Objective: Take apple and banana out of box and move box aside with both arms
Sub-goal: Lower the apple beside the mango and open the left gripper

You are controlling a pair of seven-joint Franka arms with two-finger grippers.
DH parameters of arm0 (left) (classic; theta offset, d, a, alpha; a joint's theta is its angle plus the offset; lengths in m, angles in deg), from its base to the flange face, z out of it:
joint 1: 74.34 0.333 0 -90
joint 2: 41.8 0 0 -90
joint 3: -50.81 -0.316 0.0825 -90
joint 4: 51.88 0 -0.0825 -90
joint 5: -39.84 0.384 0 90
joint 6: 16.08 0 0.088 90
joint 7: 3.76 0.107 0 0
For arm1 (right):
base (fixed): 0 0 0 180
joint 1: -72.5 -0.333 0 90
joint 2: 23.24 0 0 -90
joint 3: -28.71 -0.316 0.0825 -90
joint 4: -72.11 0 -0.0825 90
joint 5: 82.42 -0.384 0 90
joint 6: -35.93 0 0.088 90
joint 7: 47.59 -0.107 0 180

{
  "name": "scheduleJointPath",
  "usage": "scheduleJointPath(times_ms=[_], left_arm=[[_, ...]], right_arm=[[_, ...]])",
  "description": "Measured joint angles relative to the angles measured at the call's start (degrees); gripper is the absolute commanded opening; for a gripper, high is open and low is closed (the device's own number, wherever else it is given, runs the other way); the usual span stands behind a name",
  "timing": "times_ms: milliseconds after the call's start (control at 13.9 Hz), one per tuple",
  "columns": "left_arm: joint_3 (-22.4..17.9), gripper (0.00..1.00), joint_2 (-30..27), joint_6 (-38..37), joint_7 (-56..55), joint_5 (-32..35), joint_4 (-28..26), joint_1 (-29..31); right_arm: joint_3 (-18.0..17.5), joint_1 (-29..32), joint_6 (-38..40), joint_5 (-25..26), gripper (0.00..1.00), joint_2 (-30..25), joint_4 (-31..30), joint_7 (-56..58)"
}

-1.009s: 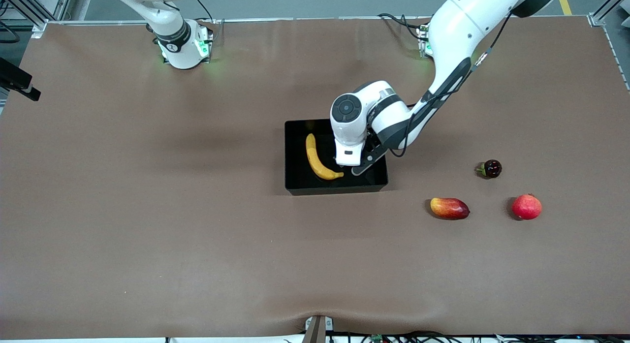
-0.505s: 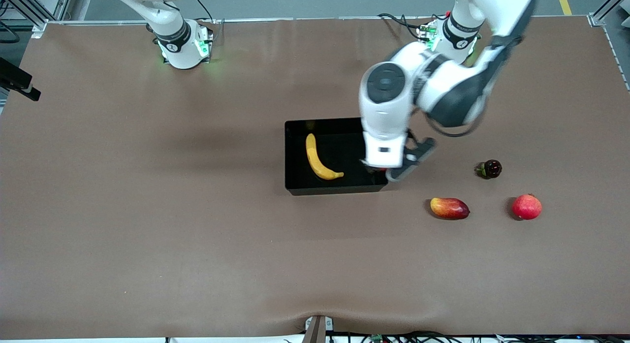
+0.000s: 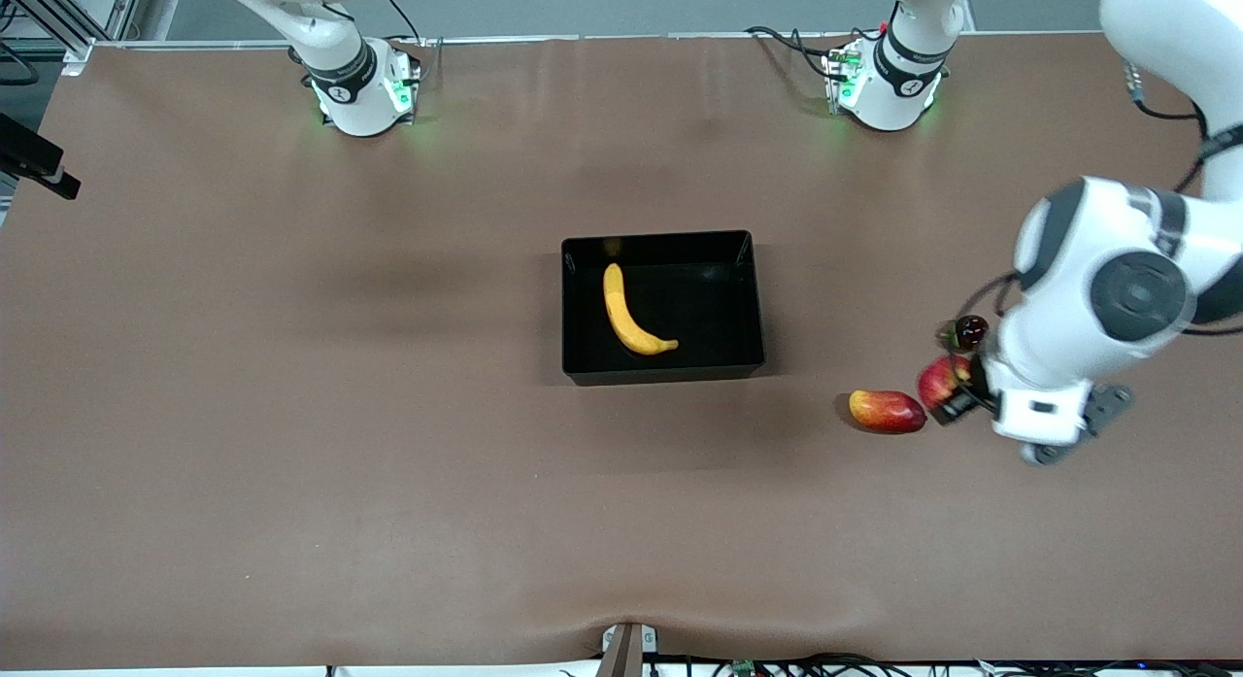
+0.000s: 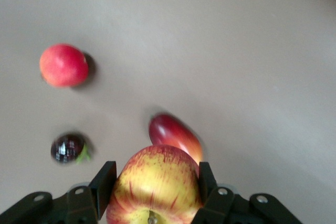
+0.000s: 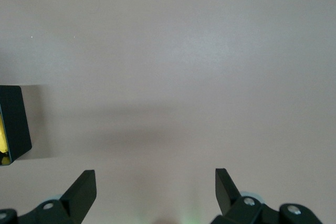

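Note:
The black tray [image 3: 660, 374] sits mid-table with the yellow banana [image 3: 626, 318] lying in it. My left gripper [image 3: 947, 390] is shut on the apple [image 3: 935, 379], red with yellow streaks. It holds the apple in the air over the mat beside the mango, toward the left arm's end of the table. In the left wrist view the apple [image 4: 155, 187] fills the space between the two fingers of the left gripper [image 4: 155, 182]. My right gripper [image 5: 153, 182] is open and empty over bare mat. The tray's corner [image 5: 13, 121] shows at the edge of its view.
An oblong red-yellow mango [image 3: 886, 411] lies on the mat and also shows in the left wrist view [image 4: 176, 135]. A small dark fruit [image 3: 971, 330] lies close by. A larger plain red round fruit [image 4: 64, 65] shows only in the left wrist view; the left arm hides it in the front view.
My left arm has swung from inside the tray toward the left arm's end of the table, carrying the apple. It now hangs beside the mango. The banana and tray have not moved.

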Motion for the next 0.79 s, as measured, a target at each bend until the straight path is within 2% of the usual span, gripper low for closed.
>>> scheduleJointPath(times_ms=[216, 577, 649, 721, 793], left_arm=[[-0.29, 0.0, 6.85, 7.03, 6.19, 0.88, -0.85, 5.41], [-0.41, 0.0, 14.85, 10.84, 7.27, 9.76, -1.37, 7.13], [-0.46, 0.11, 15.83, 11.66, 7.45, 10.08, -1.6, 7.62], [-0.57, 0.37, 16.63, 12.18, 7.68, 10.24, -1.86, 8.05], [-0.89, 0.77, 17.17, 12.54, 7.81, 10.33, -2.15, 8.28]], right_arm=[[0.0, 0.0, 0.0, 0.0, 1.0, 0.0, -0.01, 0.0], [0.0, 0.0, 0.0, 0.0, 1.0, 0.0, -0.02, 0.0], [0.0, 0.0, 0.0, 0.0, 1.0, 0.0, -0.02, 0.0], [0.0, 0.0, 0.0, 0.0, 1.0, 0.0, -0.02, 0.0], [0.0, 0.0, 0.0, 0.0, 1.0, 0.0, -0.02, 0.0]])
